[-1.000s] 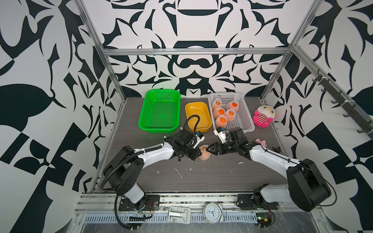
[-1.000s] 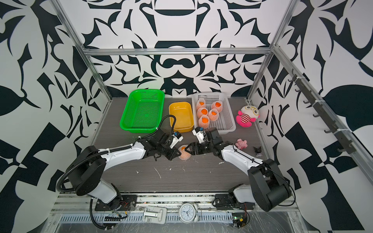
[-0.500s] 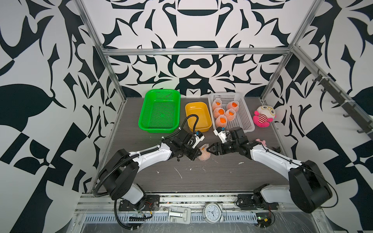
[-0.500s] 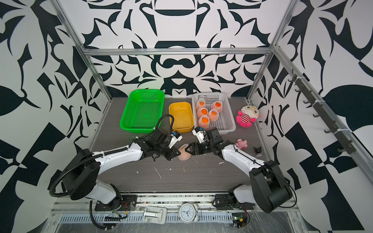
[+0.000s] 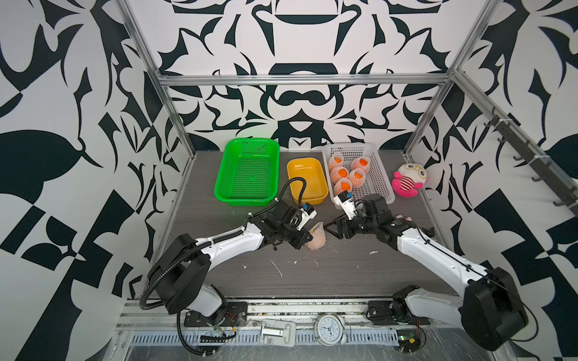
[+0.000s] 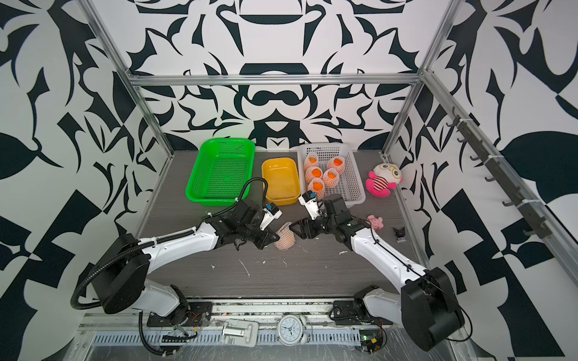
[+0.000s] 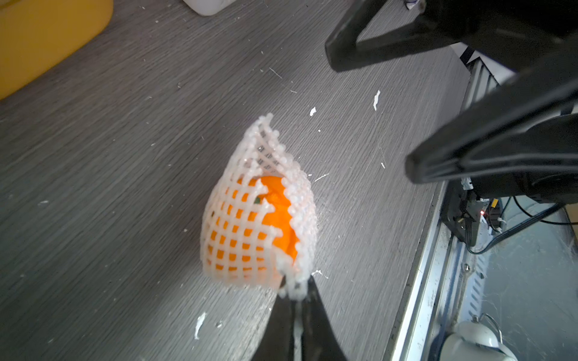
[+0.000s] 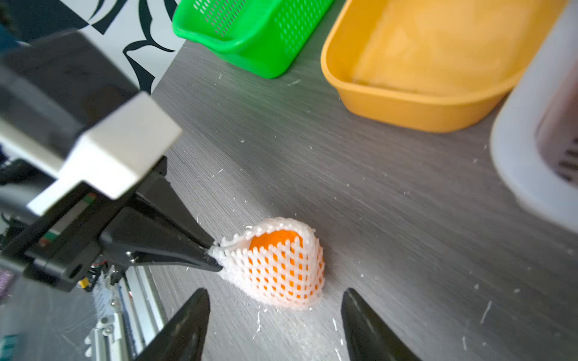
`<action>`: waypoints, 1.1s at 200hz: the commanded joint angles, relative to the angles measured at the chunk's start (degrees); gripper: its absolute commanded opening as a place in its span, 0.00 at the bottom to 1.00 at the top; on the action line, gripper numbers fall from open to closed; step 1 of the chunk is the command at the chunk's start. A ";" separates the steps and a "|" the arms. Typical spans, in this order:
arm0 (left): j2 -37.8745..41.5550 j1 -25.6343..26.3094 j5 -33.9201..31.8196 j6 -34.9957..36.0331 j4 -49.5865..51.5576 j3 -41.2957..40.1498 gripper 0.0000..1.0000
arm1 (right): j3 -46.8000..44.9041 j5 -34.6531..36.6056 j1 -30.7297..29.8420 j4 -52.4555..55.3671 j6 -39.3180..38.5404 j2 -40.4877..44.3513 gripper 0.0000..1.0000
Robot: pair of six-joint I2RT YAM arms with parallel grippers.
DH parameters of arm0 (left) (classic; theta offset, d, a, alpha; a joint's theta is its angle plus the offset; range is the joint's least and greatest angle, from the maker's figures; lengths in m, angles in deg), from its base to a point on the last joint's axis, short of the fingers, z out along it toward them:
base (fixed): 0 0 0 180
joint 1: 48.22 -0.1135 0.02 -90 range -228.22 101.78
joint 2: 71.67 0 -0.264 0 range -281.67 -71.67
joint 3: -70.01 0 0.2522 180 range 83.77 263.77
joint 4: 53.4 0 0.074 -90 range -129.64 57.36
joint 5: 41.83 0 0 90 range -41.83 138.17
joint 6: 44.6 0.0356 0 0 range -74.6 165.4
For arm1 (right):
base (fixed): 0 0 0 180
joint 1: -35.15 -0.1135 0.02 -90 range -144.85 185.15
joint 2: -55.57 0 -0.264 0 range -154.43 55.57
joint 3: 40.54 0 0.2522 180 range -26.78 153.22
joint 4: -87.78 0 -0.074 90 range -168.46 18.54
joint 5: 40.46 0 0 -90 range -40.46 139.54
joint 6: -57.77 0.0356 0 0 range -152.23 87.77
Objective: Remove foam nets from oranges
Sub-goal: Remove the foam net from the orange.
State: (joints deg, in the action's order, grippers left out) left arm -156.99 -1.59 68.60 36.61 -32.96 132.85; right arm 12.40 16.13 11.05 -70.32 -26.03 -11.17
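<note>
2 claws over the flecked grey tabletop (image 5: 312,275), patterned walls (image 5: 297,40) around: left claw (image 7: 294,300) pinches a foam net (image 7: 250,218), right claw (image 8: 275,292) gapes.

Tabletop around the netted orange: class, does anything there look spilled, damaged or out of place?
Yes. White foam scraps litter the table around the foam net on the loose orange, looking like bits torn from nets. A small pink toy also lies stray on the table.
</note>
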 commanded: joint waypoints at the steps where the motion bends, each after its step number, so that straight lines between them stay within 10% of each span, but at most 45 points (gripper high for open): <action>1: 2.10 0.21 1.41 1.47 0.42 -1.49 0.08 | -1.12 0.10 -0.21 -3.28 -10.25 2.87 0.70; 220: 6.37 0.13 1.64 0.78 -6.03 -4.30 0.02 | -11.31 4.71 -2.89 -17.57 -15.00 10.89 0.70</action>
State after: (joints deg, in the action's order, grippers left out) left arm -152.49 -1.59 69.47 37.65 -37.34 129.38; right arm 1.82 18.99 8.41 -83.76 -41.47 -2.64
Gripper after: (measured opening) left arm 0.061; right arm 0.702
